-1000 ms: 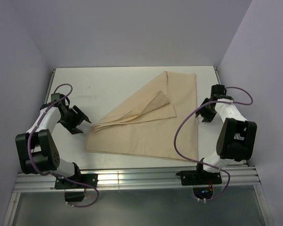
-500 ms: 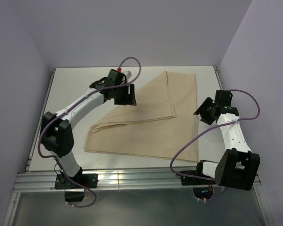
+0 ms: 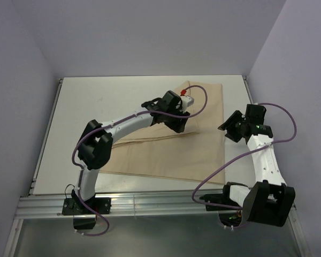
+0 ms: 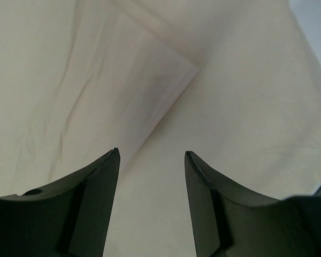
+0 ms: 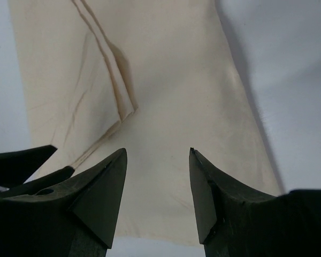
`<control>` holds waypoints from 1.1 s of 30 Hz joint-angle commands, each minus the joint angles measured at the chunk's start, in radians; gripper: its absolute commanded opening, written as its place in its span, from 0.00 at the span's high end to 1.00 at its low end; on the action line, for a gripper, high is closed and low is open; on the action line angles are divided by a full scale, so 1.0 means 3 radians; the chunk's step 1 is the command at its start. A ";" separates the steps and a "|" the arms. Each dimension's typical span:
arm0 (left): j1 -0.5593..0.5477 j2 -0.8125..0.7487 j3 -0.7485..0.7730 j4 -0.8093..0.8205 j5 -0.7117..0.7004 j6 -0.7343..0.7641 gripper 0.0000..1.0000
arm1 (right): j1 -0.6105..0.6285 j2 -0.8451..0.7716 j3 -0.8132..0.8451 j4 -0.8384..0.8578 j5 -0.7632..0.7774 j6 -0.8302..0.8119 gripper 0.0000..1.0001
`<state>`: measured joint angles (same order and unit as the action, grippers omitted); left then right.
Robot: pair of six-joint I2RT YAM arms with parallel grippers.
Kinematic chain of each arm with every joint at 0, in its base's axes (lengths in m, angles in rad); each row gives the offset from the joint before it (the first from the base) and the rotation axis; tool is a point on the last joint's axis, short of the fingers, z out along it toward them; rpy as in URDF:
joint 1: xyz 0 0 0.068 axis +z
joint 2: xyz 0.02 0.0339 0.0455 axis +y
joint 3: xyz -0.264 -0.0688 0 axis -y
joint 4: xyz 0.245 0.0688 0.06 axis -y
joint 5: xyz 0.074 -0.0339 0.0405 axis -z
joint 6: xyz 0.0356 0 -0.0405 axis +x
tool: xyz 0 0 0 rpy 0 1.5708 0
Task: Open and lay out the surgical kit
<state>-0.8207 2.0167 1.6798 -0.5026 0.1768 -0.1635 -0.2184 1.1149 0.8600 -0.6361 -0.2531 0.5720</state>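
Top external: our tan wrap (image 3: 166, 158) lies folded on the right-centre of the bench (image 3: 85, 101), with one flap (image 3: 144, 131) doubled over on top.
Kit contents: nothing in sight, no tray and no instruments, so we judge the unwrapping has barely begun.
Left arm (image 3: 123, 120): reaching right across the bench, wrist over the flap near its right corner.
Left jaws: apart, with nothing between them. On the wrist view the flap corner (image 4: 168, 80) sits just ahead of the tips, and its edge runs down into the gap.
Why there: we reckon that lines up a pinch on the loose layer alone, so it peels back without dragging the whole bundle.
Right arm (image 3: 262, 155): waiting just beside the wrap's right edge.
Right jaws: apart and empty too, aimed across the wrap toward that same corner (image 5: 127, 110).
Why there: probably ready to pin or take the opposite side.
Risk: the layers are thin, so it's easy to nip two at once.
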 commanded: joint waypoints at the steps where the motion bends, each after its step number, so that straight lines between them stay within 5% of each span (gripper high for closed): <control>1: -0.0112 0.0225 0.0347 0.0233 -0.0211 0.0217 0.41 | 0.0017 -0.0172 0.0012 -0.0058 0.0066 0.0148 0.42; 8: -0.0317 0.0646 0.0720 0.0295 -0.0415 0.0207 0.39 | 0.0017 -0.0382 0.0272 -0.0083 0.0174 0.0629 0.43; 17: -0.0373 0.0738 0.0618 0.0673 -0.0391 0.0294 0.39 | 0.0017 -0.0730 0.0375 0.0029 0.0265 0.0977 0.44; 33: -0.0373 0.0794 0.0393 0.0913 -0.0236 0.0279 0.42 | 0.0012 -0.0679 0.0539 -0.0078 0.0450 0.0757 0.44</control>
<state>-0.9264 2.2494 1.7626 -0.2752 0.0971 -0.0914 -0.2184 0.9115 0.9653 -0.6735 -0.1452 0.8165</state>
